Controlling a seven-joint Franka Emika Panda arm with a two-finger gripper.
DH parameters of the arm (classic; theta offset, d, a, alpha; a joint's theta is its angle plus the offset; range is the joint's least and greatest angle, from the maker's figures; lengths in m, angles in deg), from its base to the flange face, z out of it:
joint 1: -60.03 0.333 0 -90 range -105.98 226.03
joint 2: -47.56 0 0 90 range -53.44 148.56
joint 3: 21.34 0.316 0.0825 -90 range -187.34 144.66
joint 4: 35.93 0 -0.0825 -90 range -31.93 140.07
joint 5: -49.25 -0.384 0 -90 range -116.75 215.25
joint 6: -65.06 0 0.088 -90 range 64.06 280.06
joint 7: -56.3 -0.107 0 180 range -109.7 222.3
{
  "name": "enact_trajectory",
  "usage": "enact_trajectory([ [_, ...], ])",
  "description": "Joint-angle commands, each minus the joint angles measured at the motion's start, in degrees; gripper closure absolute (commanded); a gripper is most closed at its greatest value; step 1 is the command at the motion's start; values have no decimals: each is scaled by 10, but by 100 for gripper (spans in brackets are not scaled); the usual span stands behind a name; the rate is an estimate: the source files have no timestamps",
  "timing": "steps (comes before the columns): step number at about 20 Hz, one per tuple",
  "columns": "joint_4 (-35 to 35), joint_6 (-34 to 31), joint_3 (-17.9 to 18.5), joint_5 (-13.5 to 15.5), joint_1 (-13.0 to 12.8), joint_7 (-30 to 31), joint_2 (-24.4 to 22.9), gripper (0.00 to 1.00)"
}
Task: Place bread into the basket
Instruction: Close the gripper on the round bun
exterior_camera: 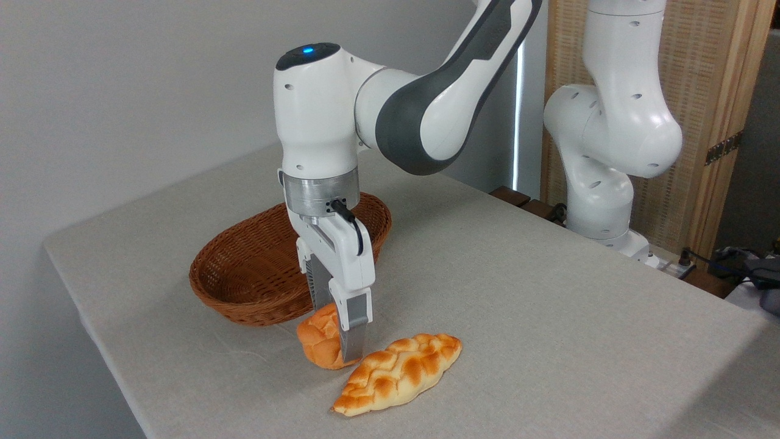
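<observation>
Since the knotted bun [318, 344] looks light and squashy, the end effector [341, 341], its fingers open astride the bun's middle on the tabletop [548, 317] beside the wicker basket [244, 274], should likely squeeze only gently.

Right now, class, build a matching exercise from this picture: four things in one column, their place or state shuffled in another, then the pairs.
Things:
1. round bun
2. braided loaf
3. basket
4. gripper

States:
A. empty, behind the bun
B. lying free, nearest the front table edge
C. pointing down, fingers astride the bun
D. on the table between the gripper fingers

Pairs: 1-D, 2-B, 3-A, 4-C
</observation>
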Motion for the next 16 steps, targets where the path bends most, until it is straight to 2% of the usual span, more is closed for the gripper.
enact_trajectory([
  [1, 7, 17, 12, -6, -2, 0, -9, 0],
  [8, 9, 17, 12, -5, -3, -1, -9, 0],
  [9, 10, 16, 12, -5, -4, 0, -9, 3],
  [10, 10, 15, 12, -5, -4, 0, -9, 15],
  [12, 9, 14, 10, -2, -5, -1, -9, 46],
  [13, 9, 12, 9, -2, -7, 0, -9, 57],
  [16, 9, 11, 9, -2, -7, 0, -9, 76],
])
